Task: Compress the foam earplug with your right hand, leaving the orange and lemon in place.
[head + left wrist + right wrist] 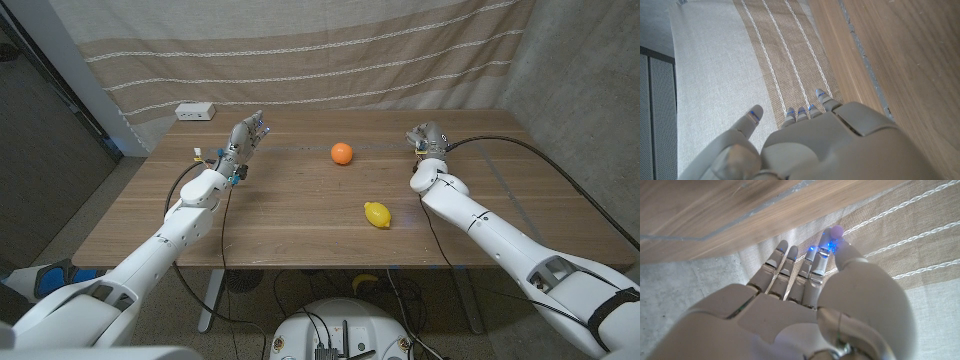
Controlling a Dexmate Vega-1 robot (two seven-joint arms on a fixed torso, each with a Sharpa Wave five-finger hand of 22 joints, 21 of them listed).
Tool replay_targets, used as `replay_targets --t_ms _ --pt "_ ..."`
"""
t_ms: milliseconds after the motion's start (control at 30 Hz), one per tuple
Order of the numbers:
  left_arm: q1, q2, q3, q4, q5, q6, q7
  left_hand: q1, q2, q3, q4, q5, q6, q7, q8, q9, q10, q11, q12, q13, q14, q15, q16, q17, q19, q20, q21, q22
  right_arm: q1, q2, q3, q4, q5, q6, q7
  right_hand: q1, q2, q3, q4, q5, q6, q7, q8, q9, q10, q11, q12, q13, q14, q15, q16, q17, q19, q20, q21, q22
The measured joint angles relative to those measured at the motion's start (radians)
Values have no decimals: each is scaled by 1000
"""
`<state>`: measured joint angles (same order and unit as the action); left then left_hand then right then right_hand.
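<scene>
Nearest the robot on the table [300, 215], the lemon [377, 214] lies right of centre; beyond it sits the orange [342, 152]. At far right, the right hand [426, 138] pinches the pale purple foam earplug [838, 230] between thumb and fingers [819, 262]. At far left, the left hand [245, 135] is raised, fingers extended, holding nothing.

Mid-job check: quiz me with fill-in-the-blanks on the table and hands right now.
The round orange fruit lies farther from the robot than the yellow ____.
The right hand pinches a small lilac foam ____ at its fingertips.
The left hand, fingers apart, holds ____.
The white rectangular box sits at the wooden table's far ____ corner.
Missing: lemon; earplug; nothing; left.
</scene>
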<state>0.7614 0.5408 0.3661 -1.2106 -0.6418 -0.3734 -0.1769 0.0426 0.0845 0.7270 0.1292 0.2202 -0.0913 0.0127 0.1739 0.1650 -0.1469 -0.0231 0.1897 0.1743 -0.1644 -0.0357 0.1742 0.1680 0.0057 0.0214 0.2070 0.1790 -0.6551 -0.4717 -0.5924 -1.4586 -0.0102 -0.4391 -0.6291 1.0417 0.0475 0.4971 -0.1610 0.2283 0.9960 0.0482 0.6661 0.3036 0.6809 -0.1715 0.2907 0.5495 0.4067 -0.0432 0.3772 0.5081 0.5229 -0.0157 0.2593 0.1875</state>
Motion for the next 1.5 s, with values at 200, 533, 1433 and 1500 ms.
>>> replay_targets --t_ms 200,533,1433,1500 --pt "3 2 0 -7 2 2 5 0 0 0 0 0 0 0 0 0 0 0 0 0 0 0 0 0 0 0 0 0 -23 -14 47 -22 78 47 55 -6 6 0 0 13 -2 2 11 14 7 7 0 4 -1 -2 -1 -7 -3 3 0 1" --pt "2 1 0 -7 3 3 6 0 0 0 0 0 0 0 0 0 0 0 0 0 0 0 0 0 0 0 -4 0 -52 -27 121 -30 239 139 168 -12 1 10 -2 28 4 7 19 29 13 12 -1 6 7 -1 -8 -12 4 11 0 1" --pt "-25 -6 4 28 3 -5 -17 0 0 -7 -7 0 0 0 0 0 0 0 0 0 0 0 0 0 0 0 -4 0 -66 -42 215 53 582 353 456 -12 1 17 -9 58 -3 25 33 56 27 27 -10 19 6 -1 -8 -8 15 7 7 1" --pt "-25 -6 4 29 3 -5 -17 0 0 -7 -7 0 0 0 0 0 0 0 0 0 0 0 0 0 0 0 -4 0 -67 -44 218 56 596 367 475 -12 1 17 -9 61 -3 25 33 57 27 27 -10 19 6 -1 -8 -8 15 7 7 1"
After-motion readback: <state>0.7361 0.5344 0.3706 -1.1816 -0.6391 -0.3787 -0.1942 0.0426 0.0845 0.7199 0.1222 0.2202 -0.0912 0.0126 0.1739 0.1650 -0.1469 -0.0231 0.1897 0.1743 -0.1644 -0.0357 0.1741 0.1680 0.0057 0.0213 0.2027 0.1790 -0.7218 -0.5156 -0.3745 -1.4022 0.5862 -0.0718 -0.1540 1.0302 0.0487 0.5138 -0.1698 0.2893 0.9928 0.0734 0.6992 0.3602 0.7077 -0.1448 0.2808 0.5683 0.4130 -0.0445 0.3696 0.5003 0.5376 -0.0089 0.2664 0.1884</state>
